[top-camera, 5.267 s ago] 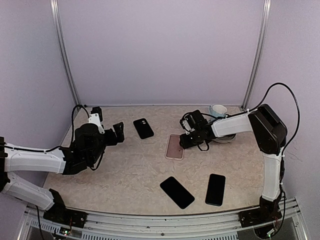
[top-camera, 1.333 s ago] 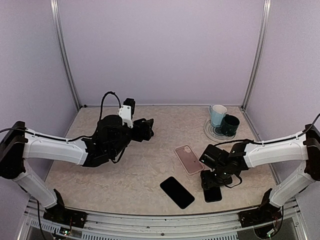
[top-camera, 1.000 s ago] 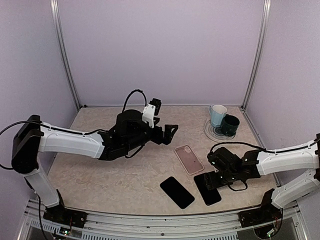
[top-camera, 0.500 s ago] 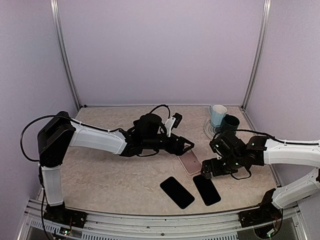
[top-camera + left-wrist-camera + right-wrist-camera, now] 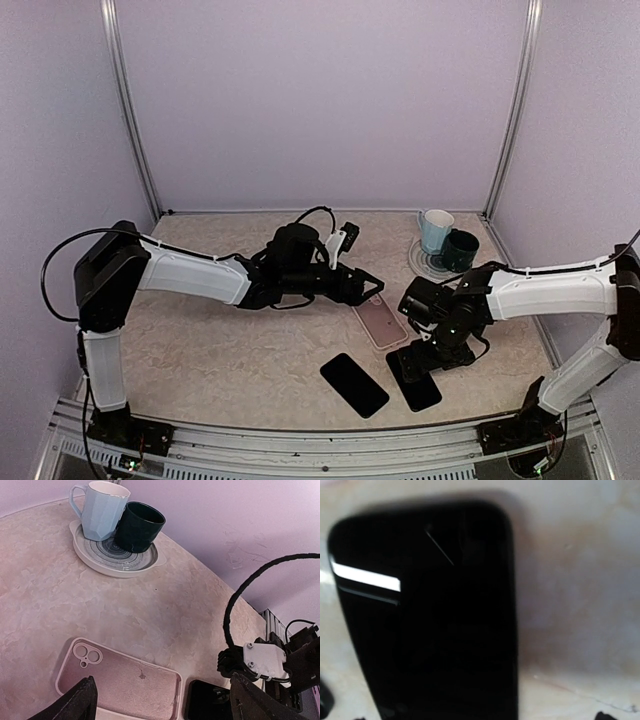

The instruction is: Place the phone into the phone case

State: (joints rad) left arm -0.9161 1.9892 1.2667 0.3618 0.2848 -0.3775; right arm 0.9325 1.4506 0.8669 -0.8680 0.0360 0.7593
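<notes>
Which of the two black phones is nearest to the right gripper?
The phone on the right, partly under the right gripper. The other phone lies apart to its left.

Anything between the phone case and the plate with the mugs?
Nothing: bare tabletop between phone case and plate, as the left wrist view shows.

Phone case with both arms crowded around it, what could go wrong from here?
The left end effector hangs open over the phone case; dropping lower, it could shove the case off line. The right end effector is open above the phone, which lies flat, so a grasp may slip or skid it into the other phone. Both arms sit close and could collide.
</notes>
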